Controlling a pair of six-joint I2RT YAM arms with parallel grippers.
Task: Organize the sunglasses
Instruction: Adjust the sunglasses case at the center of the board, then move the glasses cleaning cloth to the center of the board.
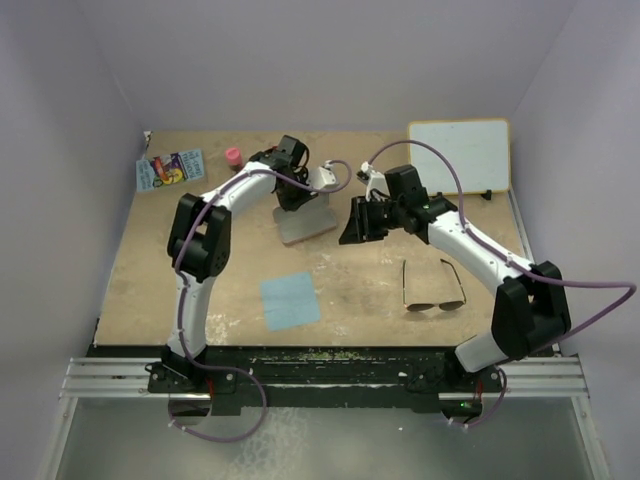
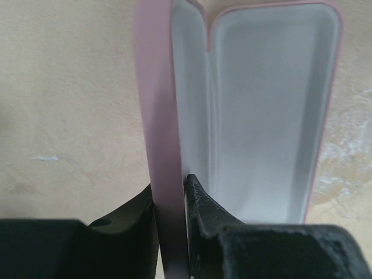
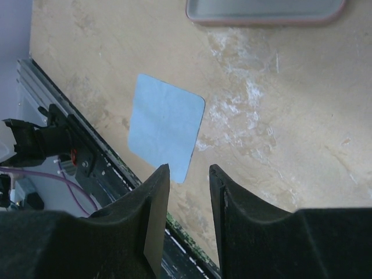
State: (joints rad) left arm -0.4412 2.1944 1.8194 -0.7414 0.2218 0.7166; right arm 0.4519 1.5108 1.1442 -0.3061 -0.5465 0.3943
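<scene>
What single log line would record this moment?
left gripper: shut on pink case lid | right gripper: open, empty | sunglasses: on table, outside case

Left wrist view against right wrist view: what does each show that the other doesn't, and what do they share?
Only the left wrist: the left gripper clamped on one wall of the open pink case, whose pale lining holds nothing. Only the right wrist: the right gripper open and empty, the light-blue cloth beyond its fingers, and the metal rail at the table's edge. Both: the case and the tan table. Neither shows the sunglasses; only the top view does.
</scene>
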